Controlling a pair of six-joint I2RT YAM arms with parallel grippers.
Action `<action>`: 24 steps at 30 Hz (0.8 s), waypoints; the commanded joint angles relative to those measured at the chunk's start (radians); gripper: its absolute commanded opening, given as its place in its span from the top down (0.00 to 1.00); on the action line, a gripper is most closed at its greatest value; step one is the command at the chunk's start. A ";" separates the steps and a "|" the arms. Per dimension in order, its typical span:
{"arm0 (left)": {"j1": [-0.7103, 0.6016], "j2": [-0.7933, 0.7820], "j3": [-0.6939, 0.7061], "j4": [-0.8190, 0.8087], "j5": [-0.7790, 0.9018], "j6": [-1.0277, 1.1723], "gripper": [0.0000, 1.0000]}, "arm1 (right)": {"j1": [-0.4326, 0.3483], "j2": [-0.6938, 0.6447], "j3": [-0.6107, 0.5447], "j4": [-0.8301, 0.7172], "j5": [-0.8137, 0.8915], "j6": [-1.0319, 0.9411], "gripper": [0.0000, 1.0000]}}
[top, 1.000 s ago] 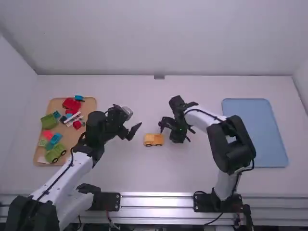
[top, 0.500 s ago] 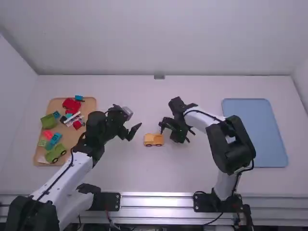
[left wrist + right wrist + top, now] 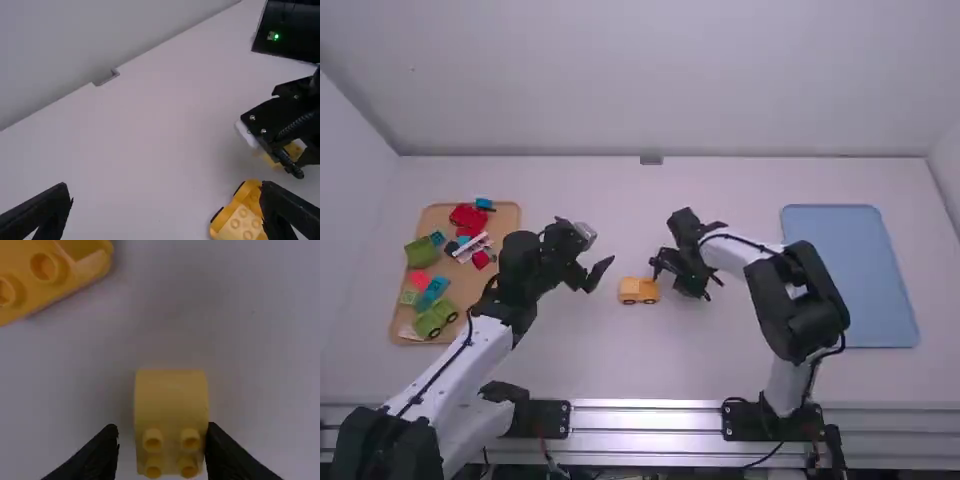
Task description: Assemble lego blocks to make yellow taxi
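Two trays lie on one white table (image 3: 560, 350). At the far left is the tan tray (image 3: 488, 240), crowded with toy pieces: two larger green pieces (image 3: 421, 252), one of them with two wheels showing, a pink block (image 3: 420, 280), a white piece (image 3: 472, 245), and several red pieces (image 3: 468, 217) and blue pieces (image 3: 484, 203), too jumbled to count surely.

Next comes the left gripper (image 3: 600, 273), over the table between the tan tray and the yellow car piece (image 3: 639, 291). Its jaws are wide, with nothing between them. The car piece stands upright near the middle of the table; two wheels show on the side towards the high camera, and it has studs on top.

Just to the right of the car piece is the right gripper (image 3: 674, 277). Its jaws stand moderately apart, astride one yellow block (image 3: 171, 397). A gap shows between the block and one finger; the other finger meets the block's edge in the right wrist view, though I cannot tell if they touch. That block has four studs showing and sits near the car piece, apart from it.

At the far right lies one blue tray (image 3: 850, 275), flat, with rounded corners.

Pale walls (image 3: 660, 80) rise behind the table and at both sides, and one small grey bracket (image 3: 651, 160) sits at the far edge. A silver metal rail (image 3: 645, 419) runs along the near edge.
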 commanded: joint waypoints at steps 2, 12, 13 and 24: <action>-0.002 -0.011 -0.001 0.002 0.018 -0.008 0.01 | 0.001 0.011 -0.002 -0.005 0.014 0.138 0.67; 0.005 -0.011 -0.001 0.010 0.011 -0.027 0.01 | 0.004 0.011 -0.002 -0.060 0.008 0.613 0.72; 0.003 -0.011 -0.001 0.010 0.010 -0.026 0.01 | 0.009 0.011 -0.002 -0.056 0.011 0.699 0.73; -0.002 -0.011 -0.001 -0.003 0.011 -0.029 0.01 | 0.001 0.011 -0.002 -0.058 -0.001 1.600 0.89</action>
